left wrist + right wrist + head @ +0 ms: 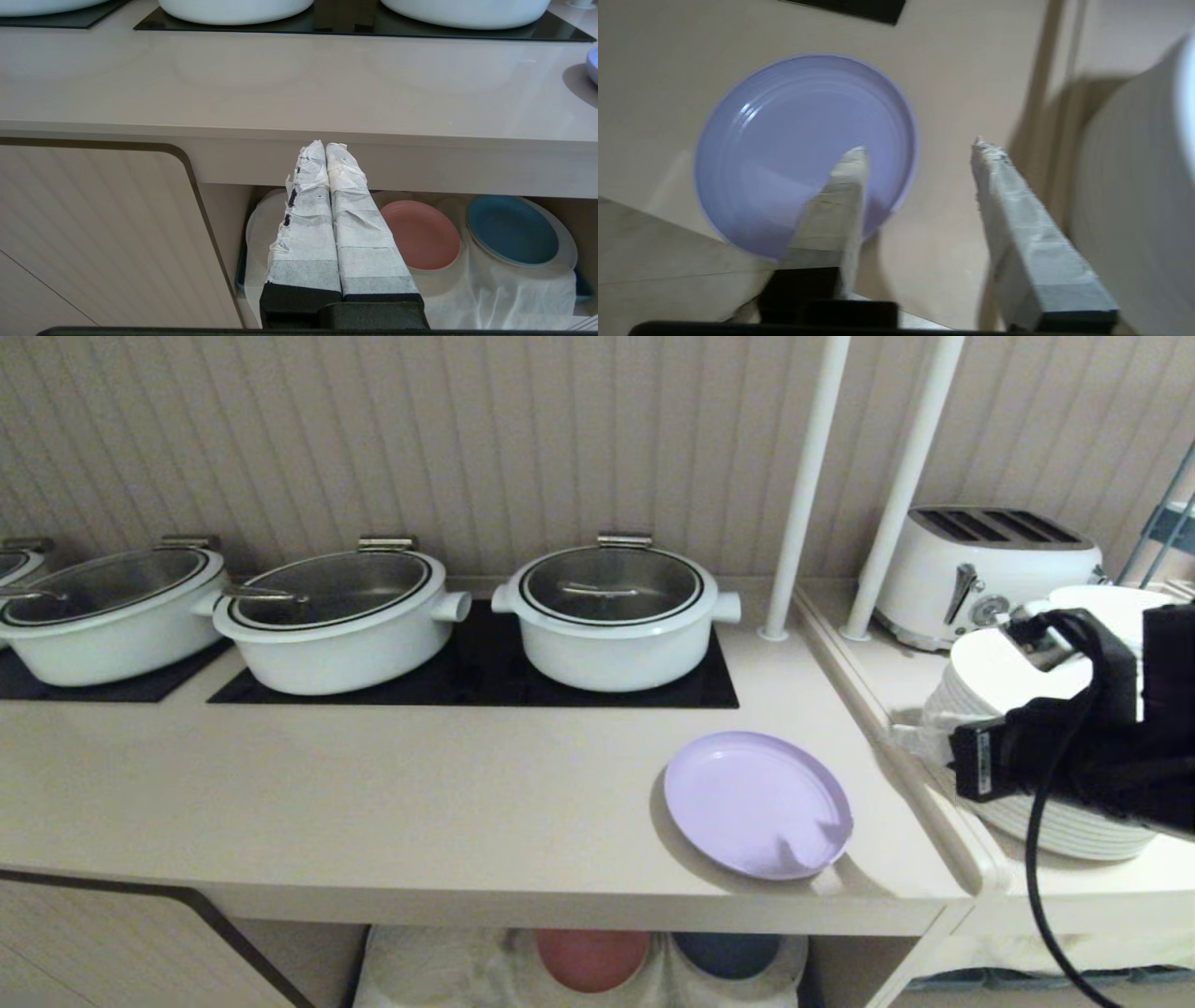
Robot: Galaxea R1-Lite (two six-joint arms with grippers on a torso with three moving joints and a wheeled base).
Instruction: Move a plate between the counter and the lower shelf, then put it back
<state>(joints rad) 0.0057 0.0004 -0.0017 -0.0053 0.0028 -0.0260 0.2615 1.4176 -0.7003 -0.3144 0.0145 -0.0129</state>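
Note:
The pale lavender plate (756, 803) lies flat on the beige counter (373, 784) near its front right corner, with nothing touching it. My right gripper (920, 145) hovers near the plate (794, 140), by the edge nearer the side ledge. Its fingers are open and hold nothing. The right arm (1074, 747) shows at the right, over the side ledge. My left gripper (326, 145) is shut and empty, parked in front of the counter's front edge (280, 130). Below it is the lower shelf (514, 289), draped in a crinkled white sheet.
A salmon-pink plate (420, 235) and a dark blue plate (511, 231) sit on the lower shelf. White lidded pots (611, 616) stand on black hob panels behind. Two white poles (803, 485), a toaster (980, 569) and a stack of white plates (990, 672) are at the right.

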